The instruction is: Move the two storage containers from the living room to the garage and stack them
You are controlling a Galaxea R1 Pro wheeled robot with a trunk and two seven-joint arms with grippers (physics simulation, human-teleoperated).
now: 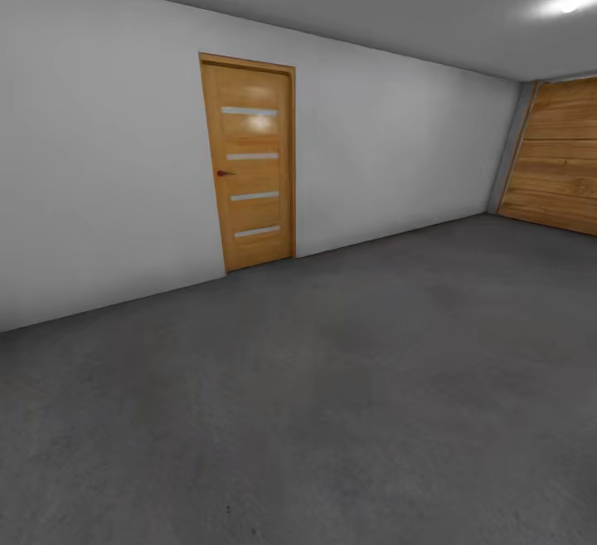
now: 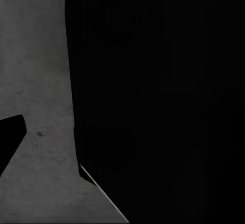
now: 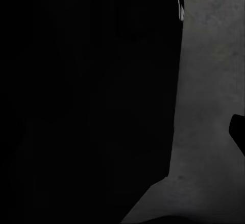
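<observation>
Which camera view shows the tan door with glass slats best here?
The head view: the tan door with glass slats stands shut in the pale grey wall, whole from frame top to the dark grey floor. Both wrist views give dark shapes and grey floor, nothing of that door.

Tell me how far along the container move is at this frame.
Done: the robot is in the garage, facing the tan door, wood-plank garage door and dark grey floor. In hand: nothing visible; dark shapes block both wrist views. Left: setting one container down and stacking the other on it.
</observation>
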